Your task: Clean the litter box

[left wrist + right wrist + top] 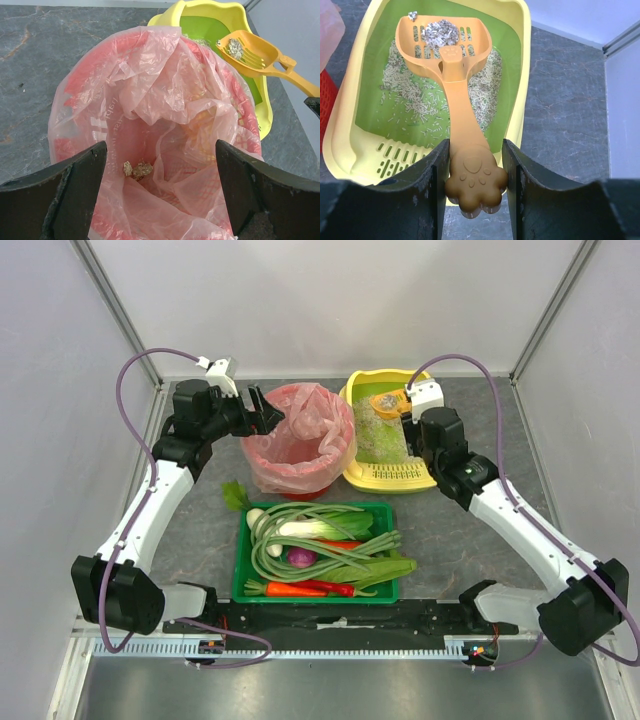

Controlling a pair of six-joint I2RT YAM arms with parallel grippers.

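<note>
The yellow rectangular plastic litter box [385,477] [265,112] [520,45], with a rounded rim and a green inner lining, stands at the far right of the grey marbled desk [200,530] [40,60] [560,90]. It is just beside the red round bin lined with a thin pink plastic bag [300,440] [150,85] and behind the green rectangular plastic tray [240,560] of vegetables. Grey-beige granular litter [405,95] is scattered thinly over the green floor, and a slotted yellow ledge runs along the box's near end. The right pincer [408,418] [475,170] is clenched on the handle of an orange slotted plastic scoop [385,403] [250,52] [457,100], one finger pressed on each side just above the paw-shaped end. The scoop's head reaches out over the far half of the box and carries a small grey clump of litter [234,47] [440,32]; whether the head touches the litter below cannot be told. The left pincer [270,412] [161,155] is released, its fingers spread wide and grasping nothing, and it hangs over the left rim of the bin with the bag's mouth framed between them. A few beige lumps [137,170] lie at the bottom of the bag. The vegetable tray sits near the middle of the desk's front edge and holds long green beans, a leek, carrots and a red onion.
</note>
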